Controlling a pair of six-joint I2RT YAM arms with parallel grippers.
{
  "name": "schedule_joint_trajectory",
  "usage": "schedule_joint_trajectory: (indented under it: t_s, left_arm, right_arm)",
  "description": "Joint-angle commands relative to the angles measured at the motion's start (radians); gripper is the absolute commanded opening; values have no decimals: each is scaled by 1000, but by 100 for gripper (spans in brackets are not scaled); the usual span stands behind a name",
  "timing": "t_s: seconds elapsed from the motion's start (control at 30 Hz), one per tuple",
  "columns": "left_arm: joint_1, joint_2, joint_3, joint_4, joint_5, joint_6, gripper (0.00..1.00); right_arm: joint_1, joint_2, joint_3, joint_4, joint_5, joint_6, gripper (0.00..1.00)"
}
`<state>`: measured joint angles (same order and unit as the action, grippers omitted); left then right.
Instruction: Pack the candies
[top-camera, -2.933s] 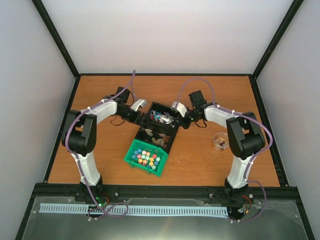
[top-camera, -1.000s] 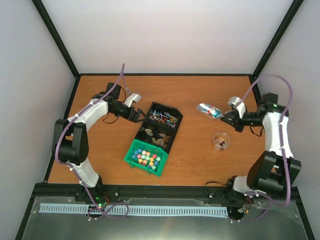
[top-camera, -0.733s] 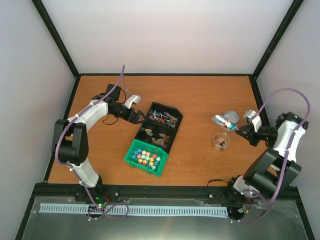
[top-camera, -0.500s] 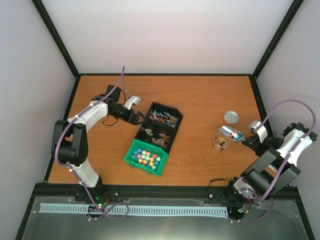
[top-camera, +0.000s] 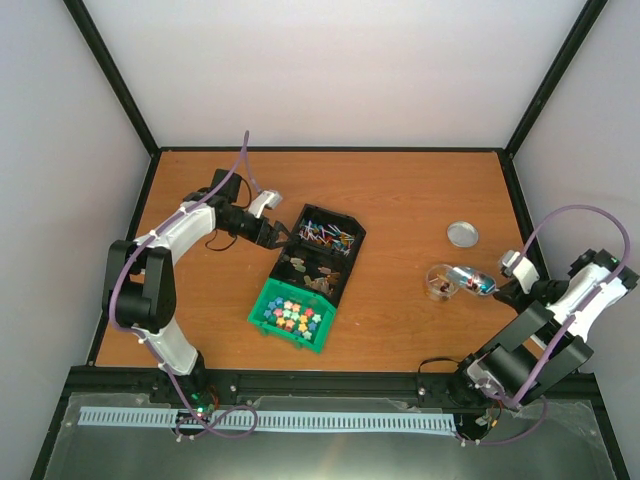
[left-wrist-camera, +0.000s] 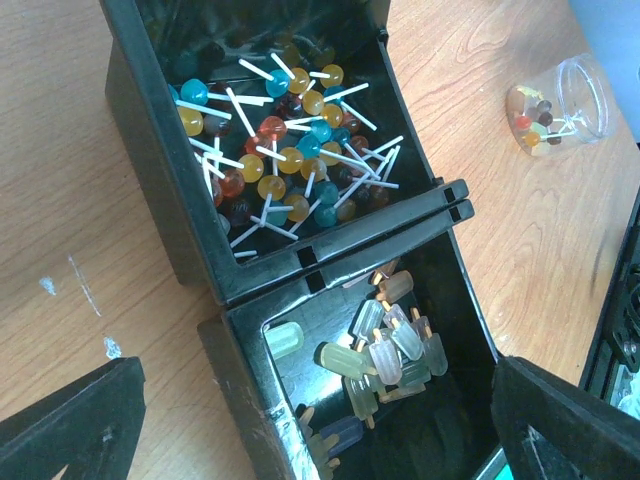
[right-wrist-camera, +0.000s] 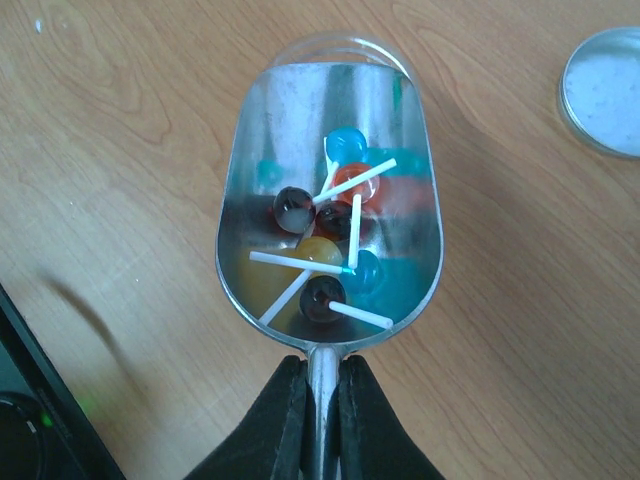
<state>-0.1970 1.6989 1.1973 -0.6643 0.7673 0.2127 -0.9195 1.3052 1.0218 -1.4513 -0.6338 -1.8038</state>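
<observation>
Hovering with the right claw (right-wrist-camera: 320, 400) clamped on the scoop (right-wrist-camera: 300, 110) handle, candies (right-wrist-camera: 312, 258) lying in its bowl, long axis pointing straight ahead, tip just over the jar (top-camera: 438, 283) rim; left claw (top-camera: 279, 233) wide, far off

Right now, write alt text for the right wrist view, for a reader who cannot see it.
The right gripper is shut on the handle of a metal scoop holding several candies, small red, blue, yellow and dark balls on white sticks. Below it is a wooden table, with a round lid at the upper right.
</observation>
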Motion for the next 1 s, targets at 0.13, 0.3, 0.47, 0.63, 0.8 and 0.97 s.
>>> schedule_joint_trajectory:
  t_s: [0.13, 0.3, 0.47, 0.63, 0.8, 0.97]
  left_arm:
    - [5, 2, 24, 20, 17, 8, 96]
    - [5, 0, 24, 19, 18, 7, 96]
    - [5, -2, 21, 21, 21, 7, 96]
    - [5, 2, 24, 22, 24, 6, 96]
    - [5, 1, 21, 23, 23, 5, 96]
    - [5, 0, 21, 22, 21, 5, 96]
  right_arm:
    - [92, -34, -18, 107, 102, 108, 3]
    - [139, -38, -15, 138, 132, 164, 3]
    - [158, -41, -4, 149, 167, 181, 3]
    - [179, -59, -2, 155, 211, 184, 3]
    - [194, -64, 4, 152, 233, 191, 3]
    - [216, -83, 10, 145, 260, 193, 3]
